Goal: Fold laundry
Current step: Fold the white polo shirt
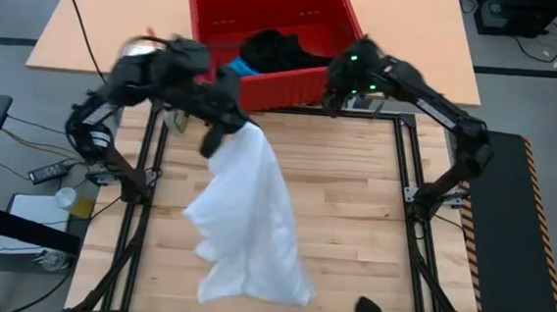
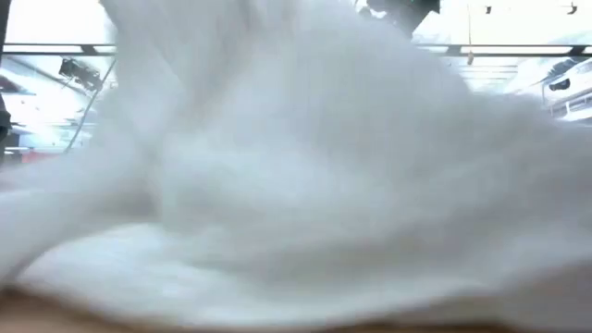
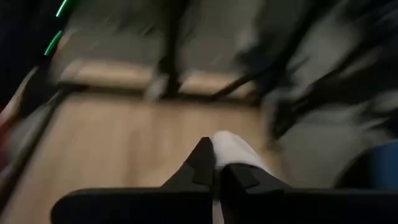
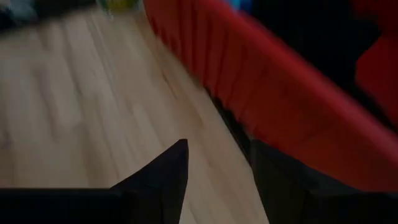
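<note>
The white garment (image 1: pixel 249 223) trails from my left gripper (image 1: pixel 213 142) down onto the wooden table, and it fills the low view (image 2: pixel 296 166). In the left wrist view my left gripper (image 3: pixel 216 171) is shut with white cloth (image 3: pixel 233 149) between its fingers. My right gripper (image 1: pixel 334 99) is open and hovers at the near wall of the red basket (image 1: pixel 269 8); its wrist view (image 4: pixel 217 180) shows the red wall (image 4: pixel 280 93) close by. The black garment (image 1: pixel 281 50) and the blue one (image 1: pixel 237 68) lie inside the basket. My left gripper pinches the white garment by its far, upper end (image 1: pixel 232 141) between the two shut fingers (image 3: pixel 202 165). One layer or several, I cannot tell. The cloth stretches long from the gripper, and its wide lower part (image 1: pixel 251 272) is spread out toward the table's near edge.
The basket stands at the table's far edge, half on a lighter table behind. Dark frame rails (image 1: pixel 402 184) run along the table's left and right sides. A small dark object (image 1: pixel 366 310) sits at the near edge. Bare wood lies right of the white garment.
</note>
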